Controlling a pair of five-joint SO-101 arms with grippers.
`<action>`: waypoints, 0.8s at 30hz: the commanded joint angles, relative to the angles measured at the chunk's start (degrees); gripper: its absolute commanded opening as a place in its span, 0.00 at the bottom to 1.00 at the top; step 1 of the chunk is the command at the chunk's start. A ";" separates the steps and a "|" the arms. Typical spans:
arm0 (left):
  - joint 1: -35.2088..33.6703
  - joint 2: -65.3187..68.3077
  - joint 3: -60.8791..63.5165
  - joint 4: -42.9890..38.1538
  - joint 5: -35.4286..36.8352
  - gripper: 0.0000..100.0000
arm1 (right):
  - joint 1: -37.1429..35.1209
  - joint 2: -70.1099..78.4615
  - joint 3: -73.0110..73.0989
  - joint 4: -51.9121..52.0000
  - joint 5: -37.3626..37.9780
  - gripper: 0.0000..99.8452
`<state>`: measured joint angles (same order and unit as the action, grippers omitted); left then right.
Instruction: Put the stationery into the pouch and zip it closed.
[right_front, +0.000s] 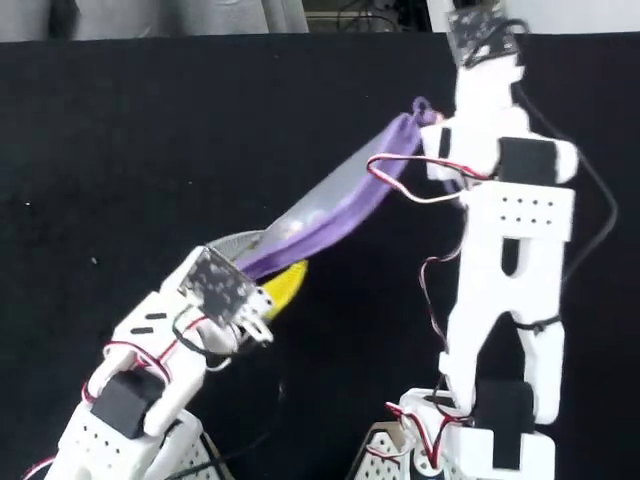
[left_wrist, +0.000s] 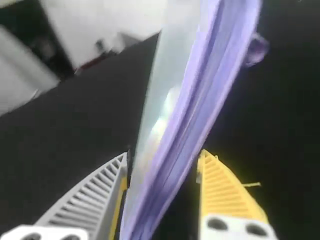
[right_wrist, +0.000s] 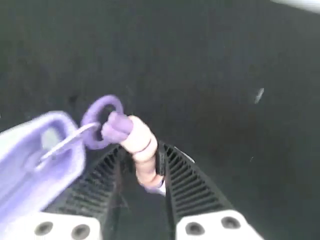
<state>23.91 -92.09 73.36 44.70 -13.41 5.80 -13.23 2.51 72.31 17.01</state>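
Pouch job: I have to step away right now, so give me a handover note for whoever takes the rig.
Left gripper: part open around one end of the pouch.
Right gripper: shut on the zip pull at the other end.
The pouch hangs from the right gripper above the table.
Done: pouch gripped by the zip pull.
Left: I cannot tell whether the stationery is inside or how far the zip is shut. Check both, then finish zipping.

The pouch (right_front: 330, 205) has a clear, glossy plastic side and a purple band that looks like cloth. Its pull (right_wrist: 137, 140) is a ridged, pale pink tab on a purple ring. The left gripper (left_wrist: 164, 156) has ribbed plastic fingers, one yellow, one white. The right gripper (right_wrist: 140, 150) has black ribbed ones. The table (right_front: 150, 130) is matt black. The arms (right_front: 510, 230) are matt white plastic.
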 joint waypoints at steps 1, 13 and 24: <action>-7.52 -0.53 -1.63 6.15 0.09 0.22 | -1.41 -0.48 5.32 -5.10 0.35 0.01; -26.77 -11.60 -1.10 16.70 0.18 0.22 | -10.73 0.04 23.96 -16.00 4.92 0.01; -40.13 -12.40 0.48 20.31 0.18 0.22 | -15.47 0.13 34.68 -20.31 5.19 0.13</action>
<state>-13.10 -104.04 74.15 64.75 -13.41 -8.18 -12.44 36.97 52.53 21.49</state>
